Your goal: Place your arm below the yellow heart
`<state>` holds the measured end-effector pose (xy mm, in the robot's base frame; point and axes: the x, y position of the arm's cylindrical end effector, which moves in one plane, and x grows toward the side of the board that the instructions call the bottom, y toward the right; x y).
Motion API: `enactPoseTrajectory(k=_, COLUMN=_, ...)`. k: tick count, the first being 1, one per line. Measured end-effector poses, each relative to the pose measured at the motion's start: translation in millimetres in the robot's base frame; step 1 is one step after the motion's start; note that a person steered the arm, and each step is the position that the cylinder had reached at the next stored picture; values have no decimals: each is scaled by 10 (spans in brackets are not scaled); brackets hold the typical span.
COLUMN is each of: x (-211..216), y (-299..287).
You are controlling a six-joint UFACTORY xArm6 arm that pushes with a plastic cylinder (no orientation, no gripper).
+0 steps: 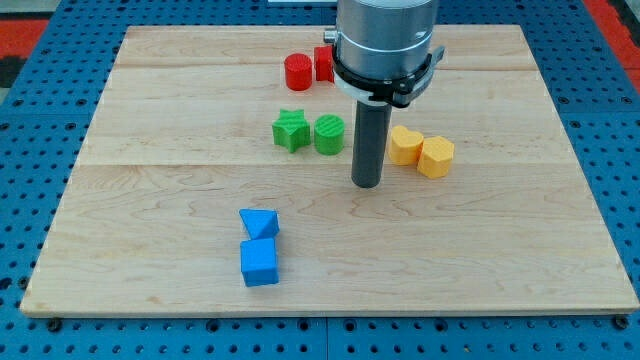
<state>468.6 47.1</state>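
My tip (367, 184) just left of yellow heart (404, 146), pointing straight down.

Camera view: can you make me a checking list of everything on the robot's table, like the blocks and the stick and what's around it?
Surface: pale wooden board, flat, lying on a blue pegboard.
Job's things: yellow heart right of centre, touching a yellow hexagon-like block on its right.
Clutter: red cylinder beside a red block, partly hidden by the arm; green star next to green cylinder; two blue blocks touching, near the view's bottom.
Grippers: none; my tip rests left of and slightly below the yellow heart, not touching it.
Cables: nothing seen.
Surroundings: red patches at the top corners.
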Motion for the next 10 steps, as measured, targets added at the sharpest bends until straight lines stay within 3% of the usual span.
enactPoseTrajectory(k=5, x=6, y=-52)
enactPoseTrajectory(k=8, x=366, y=-16)
enactPoseTrajectory(k=10, x=505, y=567)
